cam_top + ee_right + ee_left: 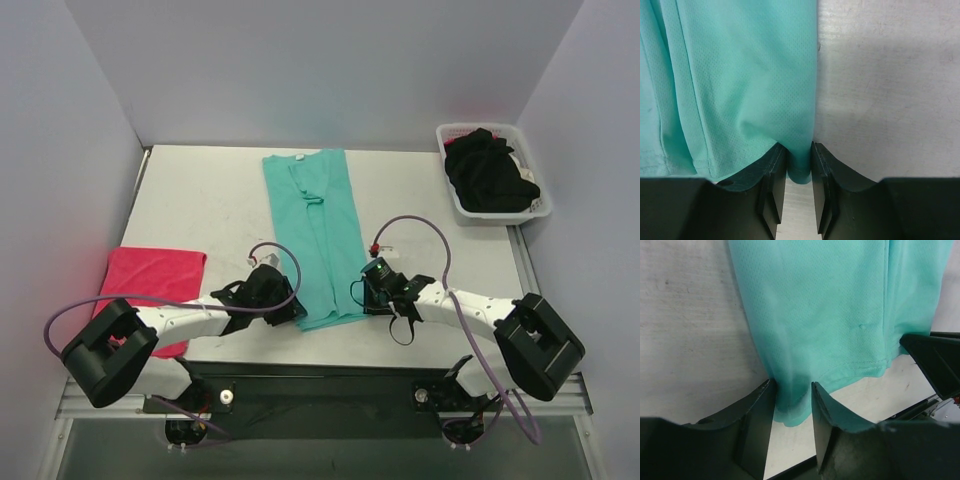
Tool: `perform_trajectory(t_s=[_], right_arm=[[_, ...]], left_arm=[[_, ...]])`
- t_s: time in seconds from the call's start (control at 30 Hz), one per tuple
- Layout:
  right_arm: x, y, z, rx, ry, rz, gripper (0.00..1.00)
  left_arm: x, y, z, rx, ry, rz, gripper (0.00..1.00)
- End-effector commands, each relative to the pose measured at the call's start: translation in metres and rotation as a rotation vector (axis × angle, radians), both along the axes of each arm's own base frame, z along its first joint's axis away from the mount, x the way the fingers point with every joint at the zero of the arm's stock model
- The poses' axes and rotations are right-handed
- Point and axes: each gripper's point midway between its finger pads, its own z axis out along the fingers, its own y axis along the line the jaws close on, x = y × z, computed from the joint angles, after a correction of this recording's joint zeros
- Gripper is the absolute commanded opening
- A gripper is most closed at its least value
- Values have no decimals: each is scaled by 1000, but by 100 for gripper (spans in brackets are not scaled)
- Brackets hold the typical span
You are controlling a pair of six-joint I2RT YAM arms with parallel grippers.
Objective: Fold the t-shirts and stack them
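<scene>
Teal-green t-shirt [315, 235], a long strip running near to far at mid-table [210, 200]; left gripper [792, 385] clamped on its near left corner; right gripper [798, 146] clamped on its near right corner; pinkish-red t-shirt [155, 275] folded, near left; black t-shirts [490, 170] in far-right basket [490, 217].

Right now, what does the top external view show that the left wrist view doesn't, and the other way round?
Only the top view: the folded pinkish-red t-shirt, the white basket of black t-shirts, and the teal-green t-shirt lying full length. Only the left wrist view: the shirt's mesh weave and its hem corner bunched between the fingers of the left gripper. Both: that teal-green shirt on the table, held at its near edge.
</scene>
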Motion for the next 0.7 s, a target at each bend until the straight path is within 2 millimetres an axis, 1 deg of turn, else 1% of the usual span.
perform_trajectory(t_s=[0.0,0.03,0.07,0.1,0.13,0.17,0.2,0.37,0.4,0.5,0.53,0.6,0.63,0.67], right_arm=[[-15,-16,-21,-71,80,-24,26],[-16,-16,-22,-73,86,-23,26],[-16,-15,-23,-72,87,-24,21],[-17,-15,-23,-70,91,-23,17],[-17,-14,-23,-66,92,-23,8],[-18,-14,-23,-63,97,-21,3],[-19,-14,-24,-63,100,-20,0],[-30,-13,-22,-59,98,-2,0],[-33,-15,-23,-63,99,-4,0],[-46,-11,-21,-62,94,20,0],[-53,-7,-19,-62,92,50,0],[-61,-4,-18,-70,88,66,0],[-66,-5,-18,-72,89,60,0],[-74,-1,-19,-72,94,83,0]], left_arm=[[-38,30,-36,135,131,-3,42],[-39,31,-36,131,131,1,38],[-39,32,-37,127,133,8,25],[-37,36,-39,140,126,27,17],[-38,37,-41,147,129,31,10],[-37,38,-41,150,128,36,4],[-36,38,-41,151,125,40,0],[-30,39,-34,151,97,60,0],[-32,41,-34,157,97,61,0],[-32,47,-30,170,88,75,0],[-30,48,-26,165,73,80,0],[-32,55,-25,185,69,95,0],[-31,55,-20,172,52,98,0],[-34,60,-22,182,56,101,0]])
